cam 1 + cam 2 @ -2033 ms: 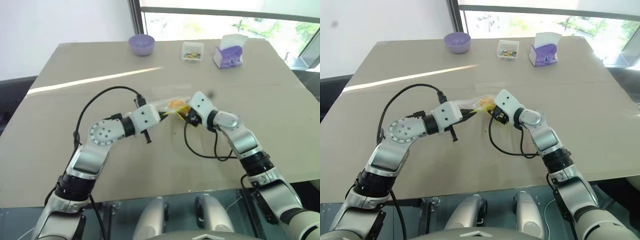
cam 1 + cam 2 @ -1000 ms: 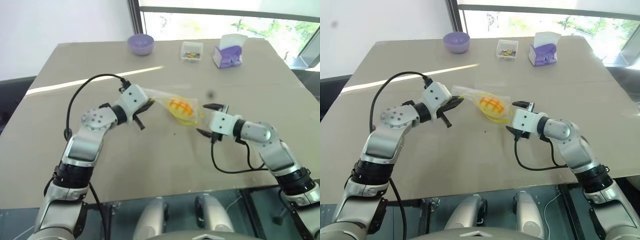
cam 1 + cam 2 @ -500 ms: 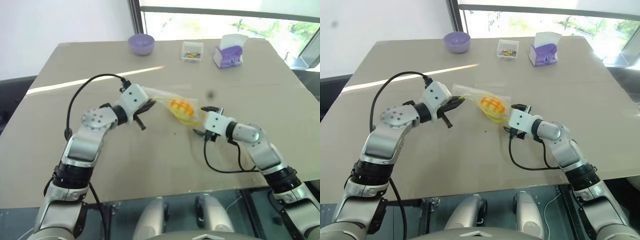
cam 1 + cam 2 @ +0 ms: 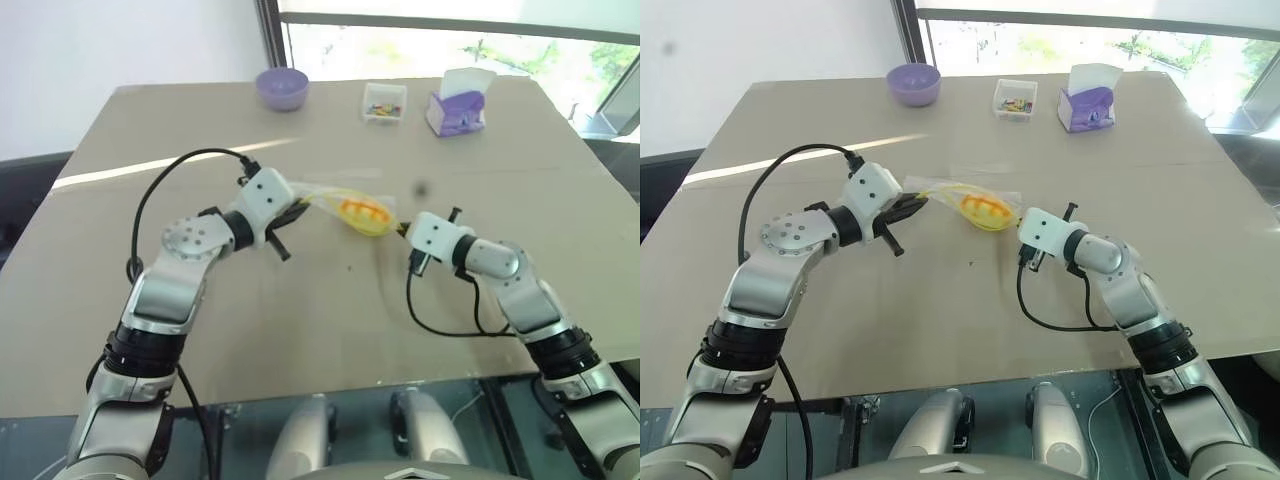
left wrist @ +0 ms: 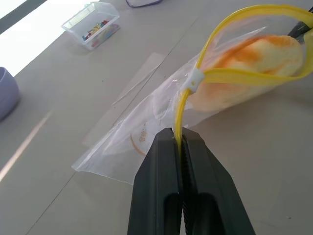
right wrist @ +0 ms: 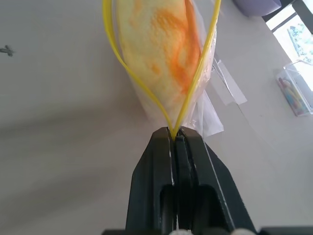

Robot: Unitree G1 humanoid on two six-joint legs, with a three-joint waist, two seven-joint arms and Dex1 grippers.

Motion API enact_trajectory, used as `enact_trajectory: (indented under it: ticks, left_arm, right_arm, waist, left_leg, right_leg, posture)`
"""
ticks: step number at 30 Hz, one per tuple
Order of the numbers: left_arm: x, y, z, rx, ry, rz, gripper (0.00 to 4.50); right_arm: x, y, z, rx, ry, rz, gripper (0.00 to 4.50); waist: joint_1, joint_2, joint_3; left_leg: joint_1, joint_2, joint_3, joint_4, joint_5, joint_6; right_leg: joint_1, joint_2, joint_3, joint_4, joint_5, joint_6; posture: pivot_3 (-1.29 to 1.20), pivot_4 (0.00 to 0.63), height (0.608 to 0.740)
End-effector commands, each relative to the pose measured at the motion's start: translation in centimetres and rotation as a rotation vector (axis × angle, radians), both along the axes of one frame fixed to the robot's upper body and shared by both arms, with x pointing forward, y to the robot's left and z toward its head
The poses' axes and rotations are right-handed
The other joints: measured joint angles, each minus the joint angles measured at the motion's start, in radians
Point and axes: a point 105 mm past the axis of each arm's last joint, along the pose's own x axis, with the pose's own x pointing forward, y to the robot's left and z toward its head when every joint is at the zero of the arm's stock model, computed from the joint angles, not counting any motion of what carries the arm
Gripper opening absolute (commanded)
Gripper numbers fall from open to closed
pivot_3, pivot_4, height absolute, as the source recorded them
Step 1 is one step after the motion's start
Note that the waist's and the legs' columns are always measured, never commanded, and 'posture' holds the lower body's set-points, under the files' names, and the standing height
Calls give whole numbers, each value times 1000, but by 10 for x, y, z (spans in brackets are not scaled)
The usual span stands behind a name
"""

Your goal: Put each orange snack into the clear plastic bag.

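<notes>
Since a second ago the right claw (image 6: 175,134), already at the bag's end, has snapped shut on the near end of the yellow seal strip, so the clear plastic bag (image 5: 146,122) is now pinched at both ends: the left claw (image 5: 180,138) stays clamped tight on the strip's other end, beside the small white slider. With the orange snack (image 4: 985,211) already inside, I judge the loading done and the mouth ready to be drawn taut for sealing. Between the two claws the bag lies on the tan surface (image 4: 300,330), near its middle. Its long axis runs from one claw to the other, roughly across the robot's front, mouth gaping upward in a yellow loop with the bun lying lengthwise along it.
</notes>
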Motion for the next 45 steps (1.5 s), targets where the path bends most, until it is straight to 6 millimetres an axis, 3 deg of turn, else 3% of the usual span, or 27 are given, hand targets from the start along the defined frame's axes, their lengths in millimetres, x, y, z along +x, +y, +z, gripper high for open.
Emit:
enact_trajectory:
  ticks: [1,9,12,14,16,18,21,24,27,33,36,41,45]
  left_arm:
    - [2,0,27,-37,-87,-2,0]
    - [48,16,77,-236,-87,49,0]
    - [45,-4,87,-357,73,-109,0]
    - [57,-3,98,-419,81,-91,0]
    - [67,-8,98,-461,142,-79,0]
    - [60,-23,95,-403,161,-181,0]
    - [47,-35,111,-483,215,-301,0]
    - [27,-40,129,-583,262,-431,0]
    - [17,-33,137,-667,314,-481,0]
    - [1,-35,119,-566,346,-498,0]
    - [-2,-38,110,-520,336,-486,0]
    - [10,-33,75,-251,189,-339,0]
    - [9,-36,83,-317,176,-336,0]
  right_arm:
    - [8,-7,32,36,-93,-27,32]
    - [66,-62,103,-40,-279,-191,32]
    - [79,-70,134,-33,-333,-212,32]
    - [87,-74,144,-45,-345,-228,32]
    - [93,-75,137,-88,-286,-208,32]
    - [90,-70,120,-144,-176,-121,32]
    - [70,-60,101,-194,8,68,32]
    - [45,-46,107,-93,143,239,32]
    - [36,-43,120,39,225,295,32]
    - [36,-42,150,234,201,314,32]
    - [27,-39,150,250,236,355,32]
    - [22,-50,137,68,231,304,32]
    - [10,-49,151,30,233,343,32]
  waist:
    - [0,0,0]
    - [-1,0,1]
    - [-5,0,1]
    - [-8,0,1]
    - [-10,0,1]
    - [-18,0,1]
    - [-28,0,1]
    - [-34,1,1]
    - [-46,2,2]
    - [-43,2,2]
    - [-34,3,2]
    - [-21,3,2]
    - [-16,3,3]
  left_leg:
    - [0,0,0,0,0,0]
    - [0,-3,0,1,0,0]
    - [-1,-3,0,0,2,-2]
    - [-3,-3,0,-2,2,-4]
    - [-8,-3,0,-2,2,-4]
    - [-13,-4,1,-3,2,-4]
    - [-16,-4,0,-8,3,-4]
    - [-27,-3,-2,-5,3,-4]
    - [-29,-2,-2,-5,3,-4]
    - [-26,-2,-2,-4,3,-4]
    - [-26,-2,-2,2,3,-4]
    - [-25,-3,-1,7,3,-4]
    - [-27,-4,-2,10,2,-4]
  right_leg:
    - [0,0,0,0,0,0]
    - [0,0,0,0,0,0]
    - [0,0,-1,-1,0,0]
    - [-2,0,0,-4,0,0]
    - [-7,0,0,-5,0,0]
    - [-11,-1,0,-6,0,0]
    - [-13,-1,-1,-9,0,0]
    - [-22,-1,-3,-9,0,0]
    - [-25,-1,-2,-9,0,1]
    - [-24,-2,-2,-7,0,1]
    - [-24,-2,-1,-1,0,1]
    - [-24,-3,0,5,0,0]
    - [-25,-4,-1,6,1,0]
  posture:
    - [0,150,740]
    - [0,150,740]
    - [0,150,740]
    - [0,150,740]
    - [0,150,740]
    - [0,150,740]
    - [0,150,740]
    - [0,150,740]
    - [0,150,740]
    - [0,150,740]
    - [0,150,740]
    - [0,150,740]
    - [0,150,740]
